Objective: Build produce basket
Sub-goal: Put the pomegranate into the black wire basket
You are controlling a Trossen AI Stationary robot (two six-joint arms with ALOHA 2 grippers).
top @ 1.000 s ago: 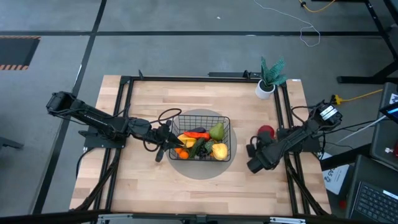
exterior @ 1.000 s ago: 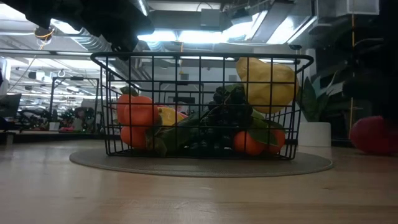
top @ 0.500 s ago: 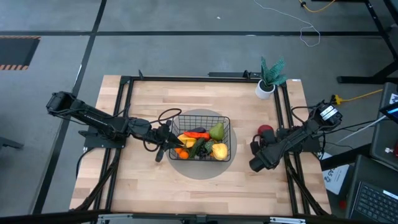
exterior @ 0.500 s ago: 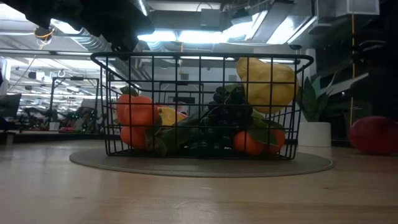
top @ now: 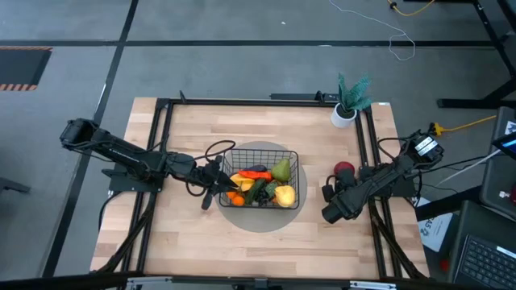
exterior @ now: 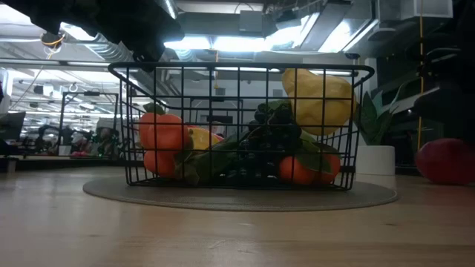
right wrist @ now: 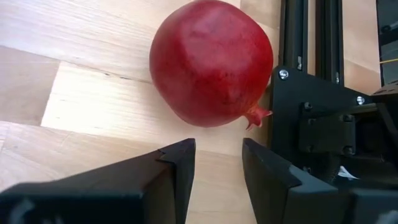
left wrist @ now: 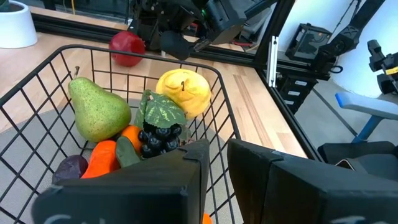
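Note:
The black wire basket (top: 262,184) stands on a round grey mat (top: 260,223) at mid-table. It holds a green pear (left wrist: 96,112), a yellow fruit (left wrist: 183,90), dark grapes (left wrist: 158,138), oranges (exterior: 162,132) and other pieces. My left gripper (top: 216,188) is above the basket's left wall, near its near corner, and nearly shut. A red round fruit (right wrist: 211,62) lies on the table near the right rail. My right gripper (right wrist: 217,162) is open just short of this fruit, fingers pointing at it and touching nothing. My left gripper hovers above the basket's left wall (exterior: 142,65), not touching it, coming level from the table's left. Wires of the wall (left wrist: 214,177) show in the narrow gap between the fingers. The basket stands flat on the mat.
A teal plant in a white pot (top: 349,101) stands at the far right corner. Black frame rails (top: 367,153) run along the table's sides, one close beside the red fruit. Bare wood lies in front of the mat and to the left.

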